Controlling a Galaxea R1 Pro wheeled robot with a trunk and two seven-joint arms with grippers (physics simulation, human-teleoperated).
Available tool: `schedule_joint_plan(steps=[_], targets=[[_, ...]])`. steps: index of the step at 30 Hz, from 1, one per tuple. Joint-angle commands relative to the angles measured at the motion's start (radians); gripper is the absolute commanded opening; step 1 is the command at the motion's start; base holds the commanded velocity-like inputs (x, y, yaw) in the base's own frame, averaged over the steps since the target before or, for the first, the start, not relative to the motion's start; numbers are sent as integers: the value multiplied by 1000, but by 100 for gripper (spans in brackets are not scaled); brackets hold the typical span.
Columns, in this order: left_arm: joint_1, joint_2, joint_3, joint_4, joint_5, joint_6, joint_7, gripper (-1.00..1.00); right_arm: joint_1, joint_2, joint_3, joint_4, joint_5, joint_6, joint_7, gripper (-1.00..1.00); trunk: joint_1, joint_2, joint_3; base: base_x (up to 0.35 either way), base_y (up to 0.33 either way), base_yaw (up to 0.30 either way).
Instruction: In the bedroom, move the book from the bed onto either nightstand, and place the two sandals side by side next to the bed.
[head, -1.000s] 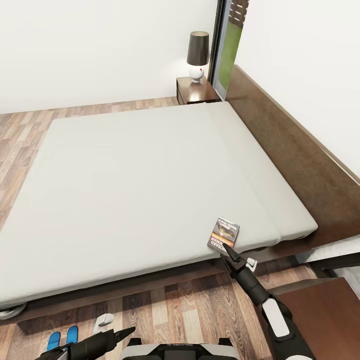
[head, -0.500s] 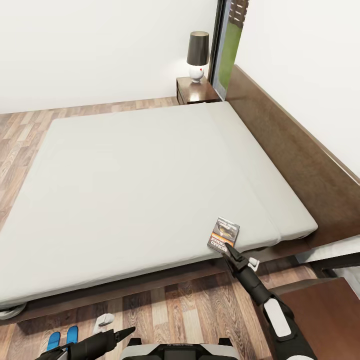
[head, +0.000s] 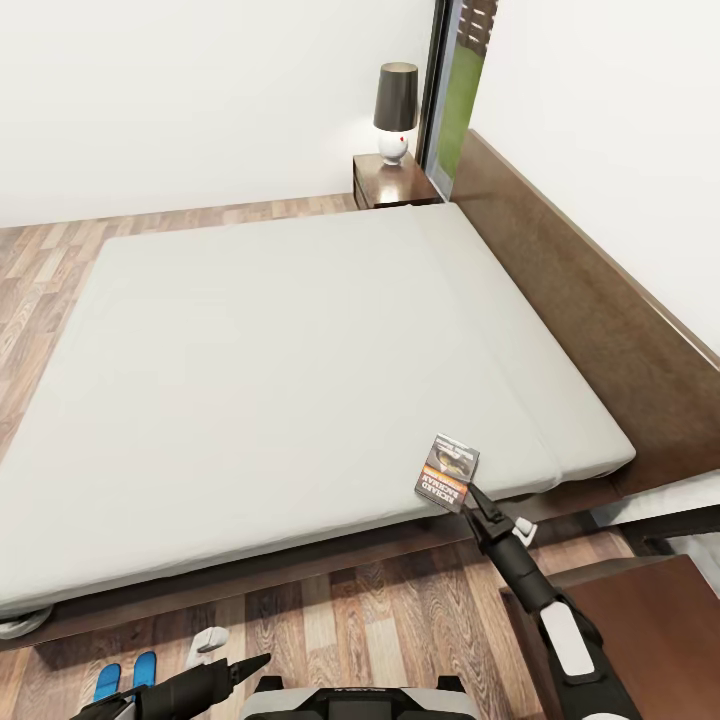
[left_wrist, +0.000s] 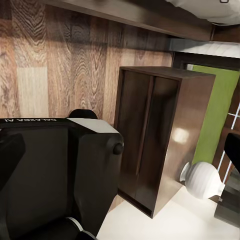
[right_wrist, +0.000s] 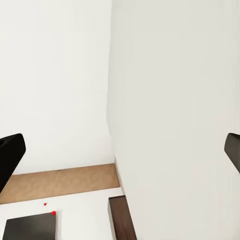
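The book (head: 447, 472), dark with an orange band, lies flat at the near right corner of the bed (head: 300, 370), on the off-white mattress. My right gripper (head: 478, 497) hovers just off the book's lower right corner, over the bed frame's edge. In the right wrist view its fingertips (right_wrist: 10, 156) stand far apart with nothing between them, so it is open. The two blue sandals (head: 126, 676) lie side by side on the floor near the bed's front edge, at the lower left. My left gripper (head: 255, 662) hangs low beside them, open, fingertips (left_wrist: 233, 150) wide apart.
One nightstand (head: 392, 180) carrying a dark-shaded lamp (head: 396, 108) stands at the bed's far corner by the window. A second reddish-brown nightstand (head: 650, 630) is close at my right, also seen by the left wrist camera (left_wrist: 150, 145). Wood floor runs along the bed's front.
My right gripper has drawn back a little to the right, off the book's lower edge to its corner. The book and sandals have not moved.
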Motion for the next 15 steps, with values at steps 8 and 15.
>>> schedule_joint_plan(steps=[8, 15], targets=[[0, 0, 1, 0, 3, 8, -4, 100, -1, 1, -5, 1, -3, 8, 2, 100, 24, -44, -20, 0, 0, 0], [0, 0, 1, 0, 3, 8, -4, 100, -1, 1, -5, 1, -3, 8, 2, 100, 50, -93, -42, 0, 0, 0]])
